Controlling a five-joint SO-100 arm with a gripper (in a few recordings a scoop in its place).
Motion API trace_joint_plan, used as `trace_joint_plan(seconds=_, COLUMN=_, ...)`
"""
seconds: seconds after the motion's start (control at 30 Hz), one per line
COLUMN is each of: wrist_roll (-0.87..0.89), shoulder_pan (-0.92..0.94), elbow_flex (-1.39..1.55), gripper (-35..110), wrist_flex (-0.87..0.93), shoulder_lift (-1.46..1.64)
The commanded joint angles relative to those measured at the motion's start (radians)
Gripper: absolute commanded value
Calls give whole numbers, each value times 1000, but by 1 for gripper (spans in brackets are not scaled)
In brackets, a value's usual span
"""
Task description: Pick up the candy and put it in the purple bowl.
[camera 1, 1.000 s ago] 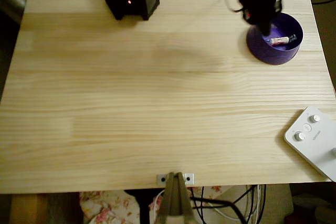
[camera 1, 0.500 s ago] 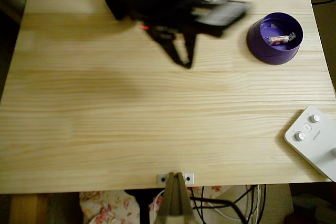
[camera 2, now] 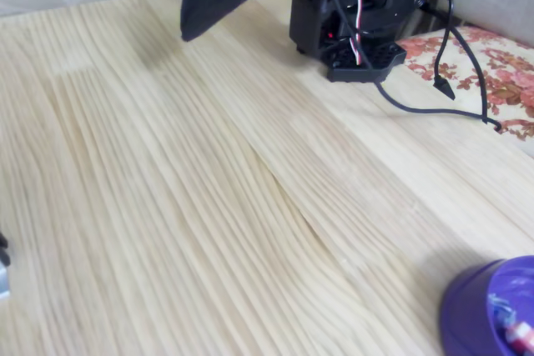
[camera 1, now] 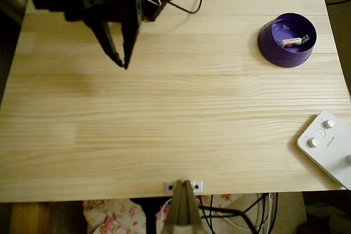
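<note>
The purple bowl (camera 1: 272, 47) stands at the table's far right in the overhead view, and its rim (camera 2: 484, 289) shows at the bottom right corner of the fixed view. The candy (camera 1: 292, 41), a small pale wrapped sweet, lies inside the bowl on its floor; in the fixed view one end of the candy (camera 2: 519, 337) shows. My black gripper (camera 1: 123, 65) hangs over the far left of the table, far from the bowl, fingers pointing toward the table's front. The fingertips nearly meet, with nothing between them. In the fixed view the gripper (camera 2: 188, 34) is a dark blurred wedge.
A white device with round buttons (camera 1: 328, 147) lies at the near right corner. The arm's black base (camera 2: 355, 18) and its cables (camera 2: 438, 81) sit at the back edge. A metal clamp (camera 1: 182, 187) grips the front edge. Bare wood lies between gripper and bowl.
The arm has swung from above the bowl leftward across the back of the table to the far left. The candy stays in the bowl.
</note>
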Motion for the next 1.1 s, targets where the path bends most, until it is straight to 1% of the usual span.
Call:
trace_joint_plan(seconds=0.0, wrist_roll=31, shoulder_pan=43, elbow_flex=18, gripper=-1, wrist_flex=35, shoulder_lift=97)
trace_joint_plan(seconds=0.4, wrist_roll=84, shoulder_pan=63, elbow_flex=198, gripper=-1, wrist_flex=-6, shoulder_lift=98)
trace_joint_plan(seconds=1.07, wrist_roll=104, shoulder_pan=86, elbow_flex=199, gripper=-1, wrist_flex=-5, shoulder_lift=98)
